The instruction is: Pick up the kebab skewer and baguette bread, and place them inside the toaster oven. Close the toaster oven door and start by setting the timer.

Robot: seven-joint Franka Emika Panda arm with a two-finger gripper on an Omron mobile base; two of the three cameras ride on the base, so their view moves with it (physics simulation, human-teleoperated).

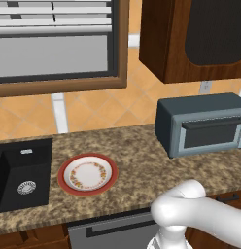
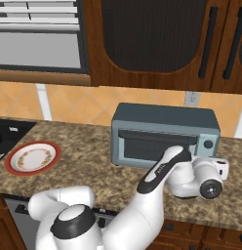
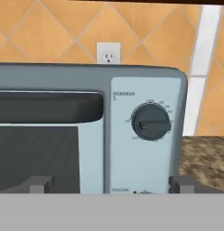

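Where speckled granite ends, boxy toaster oven (image 3: 86, 131), round ribbed dial (image 3: 151, 122).

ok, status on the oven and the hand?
Jaws open, holding nothing, facing the timer dial. Toaster oven door shut. Plate bare. Nothing in the way.

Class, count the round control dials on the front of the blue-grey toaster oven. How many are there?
At least 2: a dark round dial on the pale panel right of the closed dark-windowed door of the blue-grey toaster oven, and the markings of another below it. The lower part of the panel is hidden.

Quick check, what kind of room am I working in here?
A home kitchen, by the look of it: a granite-style counter with a black sink, a toaster oven and dark wood wall cabinets.
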